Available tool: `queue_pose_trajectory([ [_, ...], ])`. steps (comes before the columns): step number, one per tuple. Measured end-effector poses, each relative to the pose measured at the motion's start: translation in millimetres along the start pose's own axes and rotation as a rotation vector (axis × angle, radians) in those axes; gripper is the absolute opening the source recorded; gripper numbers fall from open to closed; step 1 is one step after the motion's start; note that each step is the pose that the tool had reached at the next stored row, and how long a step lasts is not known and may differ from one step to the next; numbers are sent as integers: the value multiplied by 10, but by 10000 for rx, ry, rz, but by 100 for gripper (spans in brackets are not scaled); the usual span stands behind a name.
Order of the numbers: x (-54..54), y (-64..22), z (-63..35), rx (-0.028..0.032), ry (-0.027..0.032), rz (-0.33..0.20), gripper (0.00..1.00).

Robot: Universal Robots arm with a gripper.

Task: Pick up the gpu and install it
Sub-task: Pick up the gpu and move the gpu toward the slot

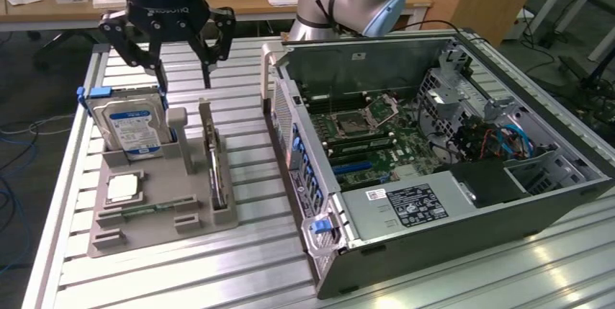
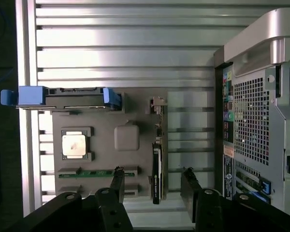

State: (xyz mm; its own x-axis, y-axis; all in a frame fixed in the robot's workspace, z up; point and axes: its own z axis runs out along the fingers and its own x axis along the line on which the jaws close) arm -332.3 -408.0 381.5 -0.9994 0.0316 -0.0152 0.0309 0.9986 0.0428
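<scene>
— Entry one, the hand?
— The gripper (image 1: 181, 78): I logged it spread wide and holding nothing.
— And the gpu?
— I found the gpu (image 2: 157, 169) on edge in the gray holder (image 1: 163, 179). It was below the hand and apart from it, one face toward each finger, its long axis crossing their gap.
— Anything nearby?
— The hard drive (image 1: 135, 125) and the chip (image 2: 74, 144) lay outside one finger. The computer case (image 1: 433, 172) stood beyond the other.

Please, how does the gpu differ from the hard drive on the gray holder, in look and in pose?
The hard drive is boxy and silver, with a blue-white label and blue rails; the gpu is a thin dark card. The hard drive turns its broad face to the exterior view; the gpu turns its edge. The gpu stands nearer the computer case. Both stand upright in slots of the gray holder.
</scene>
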Motion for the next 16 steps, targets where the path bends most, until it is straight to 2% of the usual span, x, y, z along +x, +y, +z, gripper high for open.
queue_pose_trajectory([
  [3, 0, -6, 39, 5, -44, -2, 59],
  [6, -2, -9, 72, 27, -119, -8, 59],
  [16, -15, -36, 211, 20, -109, -346, 59],
])
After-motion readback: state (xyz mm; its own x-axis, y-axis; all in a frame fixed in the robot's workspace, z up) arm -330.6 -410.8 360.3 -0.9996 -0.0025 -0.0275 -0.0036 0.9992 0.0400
